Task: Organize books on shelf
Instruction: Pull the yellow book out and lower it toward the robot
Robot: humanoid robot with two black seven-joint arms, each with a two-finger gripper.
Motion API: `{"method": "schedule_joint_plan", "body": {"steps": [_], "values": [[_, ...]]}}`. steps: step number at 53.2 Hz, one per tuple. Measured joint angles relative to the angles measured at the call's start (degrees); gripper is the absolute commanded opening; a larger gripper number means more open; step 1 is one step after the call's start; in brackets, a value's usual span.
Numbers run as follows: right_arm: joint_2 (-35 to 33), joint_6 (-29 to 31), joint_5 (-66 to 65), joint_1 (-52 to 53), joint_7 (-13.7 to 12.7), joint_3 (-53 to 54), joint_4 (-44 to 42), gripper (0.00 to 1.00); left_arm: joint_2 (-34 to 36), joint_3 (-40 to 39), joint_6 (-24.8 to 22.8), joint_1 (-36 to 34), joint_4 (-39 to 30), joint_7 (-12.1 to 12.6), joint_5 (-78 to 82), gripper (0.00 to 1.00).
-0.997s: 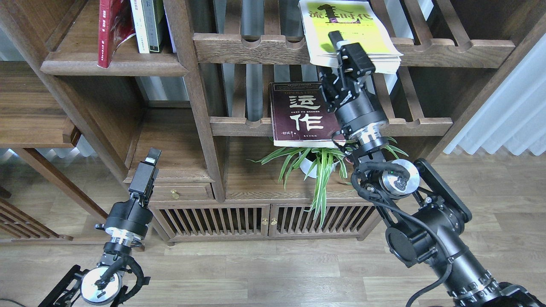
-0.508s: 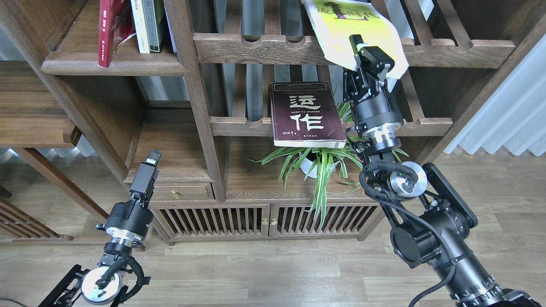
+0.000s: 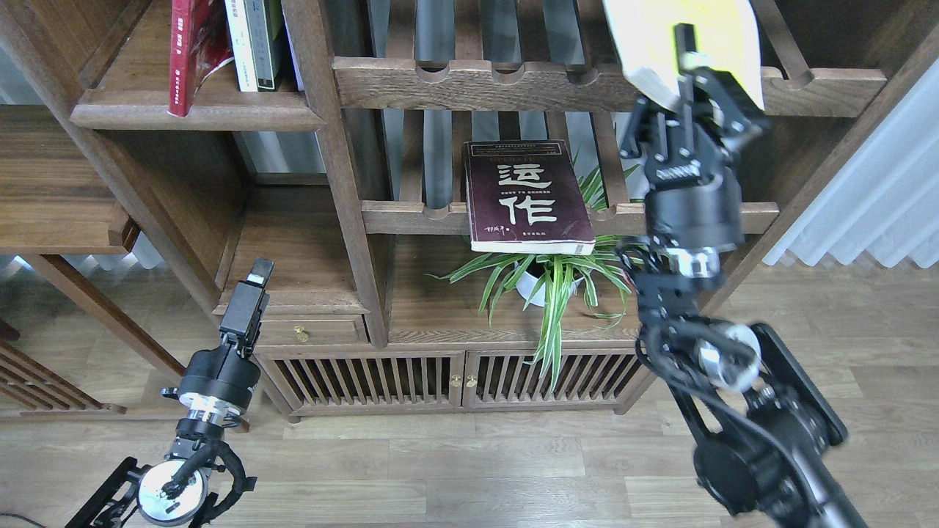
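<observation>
My right gripper (image 3: 686,55) is shut on the lower edge of the yellow-green book (image 3: 697,33) and holds it lifted and tilted at the top right, above the upper slatted rack. The dark maroon book (image 3: 527,196) with big white characters lies on the lower slatted rack. The red book (image 3: 192,51) stands leaning on the solid dark-brown shelf (image 3: 198,117) at the upper left, next to white-spined and dark-green-spined volumes (image 3: 253,44). My left gripper (image 3: 257,275) is low at the left, empty, its fingers close together, in front of the lower cabinet.
A spider plant in a white pot (image 3: 546,282) stands on the low cabinet top under the maroon book. A cabinet with slatted doors (image 3: 455,381) is below. The upper rack's scalloped rail (image 3: 469,81) runs across. White curtains (image 3: 873,198) hang at the right.
My right gripper has lifted the yellow-green book off the upper rack and carried it up and to the right, tilting it. The left arm has barely moved.
</observation>
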Motion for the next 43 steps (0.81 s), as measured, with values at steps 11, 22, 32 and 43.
{"method": "schedule_joint_plan", "body": {"steps": [11,22,32,43], "values": [[-1.43,0.12,1.88,-9.85,0.11,3.61,0.72,0.06,0.0,0.85,0.0,-0.34,0.38,0.48,-0.04,1.0],[-5.8,0.01,5.54,-21.48,-0.03,3.94,1.07,0.06,0.0,1.65,0.0,-0.48,0.38,0.86,-0.1,1.0],[-8.83,0.01,6.35,-25.57,-0.91,3.9,-0.14,0.06,0.0,2.82,0.0,-0.22,0.38,0.39,-0.51,1.0],[-10.39,0.05,6.25,-28.19,-2.21,3.18,-3.46,0.07,0.0,5.19,0.0,0.54,0.4,0.1,-1.58,1.0]]}}
